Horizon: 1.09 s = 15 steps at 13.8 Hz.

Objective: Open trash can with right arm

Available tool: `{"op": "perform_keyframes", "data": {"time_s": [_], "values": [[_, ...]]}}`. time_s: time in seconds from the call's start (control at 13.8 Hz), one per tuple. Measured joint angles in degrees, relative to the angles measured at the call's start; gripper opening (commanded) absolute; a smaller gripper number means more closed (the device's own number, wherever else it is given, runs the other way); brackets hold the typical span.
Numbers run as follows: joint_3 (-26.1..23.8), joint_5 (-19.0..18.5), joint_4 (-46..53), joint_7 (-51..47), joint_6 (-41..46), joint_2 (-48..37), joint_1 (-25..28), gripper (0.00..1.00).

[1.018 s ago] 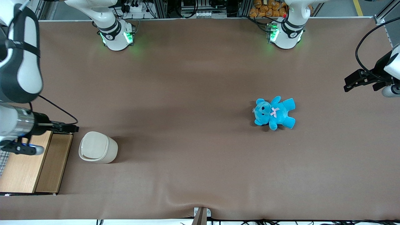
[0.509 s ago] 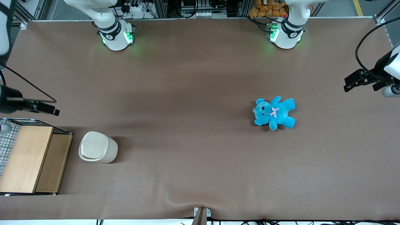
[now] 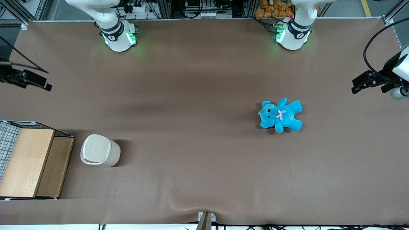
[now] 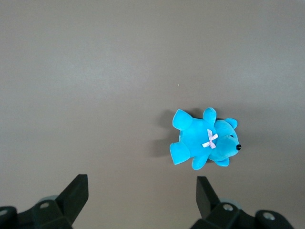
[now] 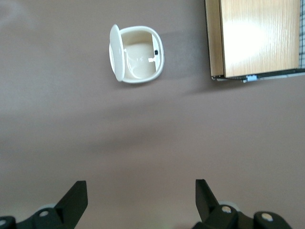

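Right arm's hand (image 3: 48, 87) sits high up at the working arm's end of the table (image 3: 204, 80), well apart from the trash can (image 3: 100, 155) and farther from the front cam than it. Wrist cam shows both fingers (image 5: 75, 199) spread wide w/ bare table between them, nothing pinched.

The can itself: on the table just beside the wooden box w/ wire mesh (image 3: 30, 163), nearer the front cam than the hand. And here's the thing: in the wrist cam the trash can (image 5: 137, 53) looks open. Lid (image 5: 115, 51) stands up on edge along one side of the rim, and you can see straight down into the cream interior, a small dark spot on the inner wall. From the front cam the can reads as a pale rounded top and I can't tell lid angle there, so I'm going by the wrist cam.

So, step in hand: I'd call the opening done, arm clear of the can, prob. the retreat phase. Blue teddy (image 3: 280, 115) lies toward the parked arm's end, not involved.

Next move, my guess: nothing more at the can. Just keep the hand away from that upright lid so it isn't knocked shut, and park. If the lid should prove not fully tipped, a light push at its free edge would be needed.
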<state>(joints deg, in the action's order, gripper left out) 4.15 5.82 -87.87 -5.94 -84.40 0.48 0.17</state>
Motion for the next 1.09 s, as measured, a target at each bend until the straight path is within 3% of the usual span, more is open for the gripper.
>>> {"op": "perform_keyframes", "data": {"time_s": [1.09], "values": [[0.1,-1.4,-1.1,2.3,-1.3,-1.6,-0.5,1.0]]}}
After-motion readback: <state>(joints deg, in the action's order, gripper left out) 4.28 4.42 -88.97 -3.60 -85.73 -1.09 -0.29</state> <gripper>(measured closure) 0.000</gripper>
